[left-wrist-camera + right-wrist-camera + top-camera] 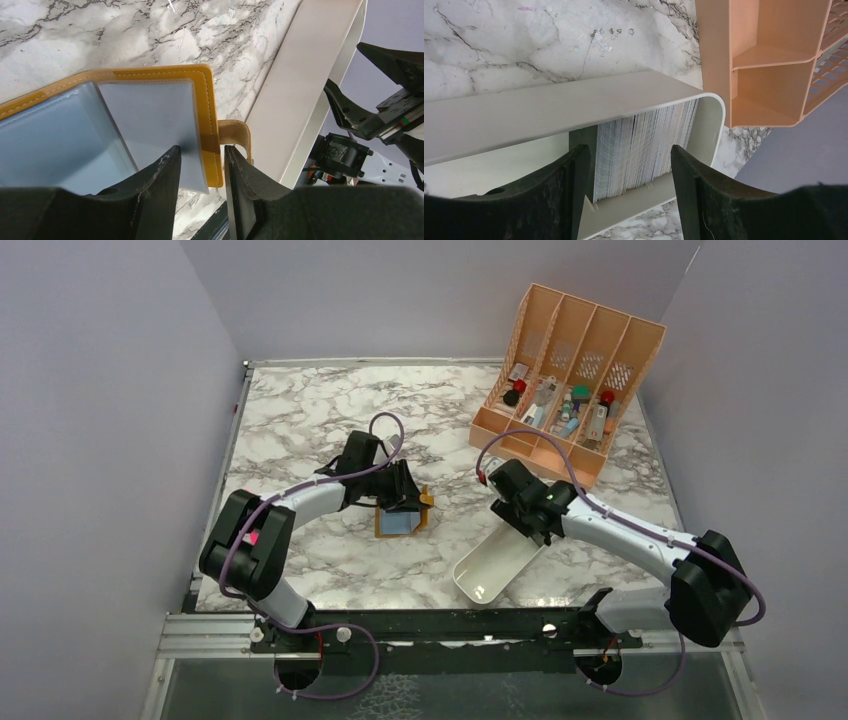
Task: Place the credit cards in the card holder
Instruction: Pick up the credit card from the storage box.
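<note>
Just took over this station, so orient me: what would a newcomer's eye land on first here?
The open mustard card holder at mid-table, a blue-grey card showing inside, with the fingers of the left end effector straddling its edge. To its right, the right end effector hangs open over a stack of credit cards standing on edge at the far end of the white tray. A peach organiser fills the far right corner.
</note>
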Controlling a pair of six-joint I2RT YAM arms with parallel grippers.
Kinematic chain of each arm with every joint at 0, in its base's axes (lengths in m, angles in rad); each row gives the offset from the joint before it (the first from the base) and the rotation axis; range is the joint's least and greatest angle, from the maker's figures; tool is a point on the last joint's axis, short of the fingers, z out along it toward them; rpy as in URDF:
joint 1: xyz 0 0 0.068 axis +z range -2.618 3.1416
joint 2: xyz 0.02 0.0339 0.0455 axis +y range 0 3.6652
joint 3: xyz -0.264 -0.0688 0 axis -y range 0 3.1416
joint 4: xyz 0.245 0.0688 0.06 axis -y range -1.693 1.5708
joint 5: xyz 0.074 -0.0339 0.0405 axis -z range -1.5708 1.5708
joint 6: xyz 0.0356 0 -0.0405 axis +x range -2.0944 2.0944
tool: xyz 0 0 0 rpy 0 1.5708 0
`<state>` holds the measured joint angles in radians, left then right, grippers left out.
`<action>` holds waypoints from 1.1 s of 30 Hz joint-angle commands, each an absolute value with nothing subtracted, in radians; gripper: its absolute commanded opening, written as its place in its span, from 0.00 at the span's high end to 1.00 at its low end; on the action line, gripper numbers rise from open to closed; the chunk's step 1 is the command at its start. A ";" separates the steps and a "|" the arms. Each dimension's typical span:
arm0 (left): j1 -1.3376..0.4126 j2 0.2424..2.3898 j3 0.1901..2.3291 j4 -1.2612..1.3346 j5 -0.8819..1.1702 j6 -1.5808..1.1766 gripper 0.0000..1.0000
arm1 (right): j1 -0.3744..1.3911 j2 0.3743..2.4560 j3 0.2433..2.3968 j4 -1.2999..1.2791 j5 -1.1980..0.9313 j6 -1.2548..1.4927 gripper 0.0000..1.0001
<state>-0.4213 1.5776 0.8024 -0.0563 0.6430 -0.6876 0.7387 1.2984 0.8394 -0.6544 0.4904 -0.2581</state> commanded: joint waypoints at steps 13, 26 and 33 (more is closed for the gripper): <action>-0.430 1.614 0.829 -0.033 0.626 -0.686 0.59 | 0.733 1.357 0.747 -0.533 0.566 -0.331 0.35; -0.431 1.605 0.827 -0.045 0.615 -0.677 0.59 | 0.729 1.325 0.783 -0.516 0.615 -0.338 0.54; -0.430 1.605 0.829 -0.046 0.615 -0.676 0.59 | 0.729 1.295 0.798 -0.525 0.607 -0.336 0.61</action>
<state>-0.4259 1.6043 0.8059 -0.0513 0.6380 -0.6880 0.7372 1.3273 0.7628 -0.5282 0.5522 -0.3229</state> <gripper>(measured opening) 0.410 0.409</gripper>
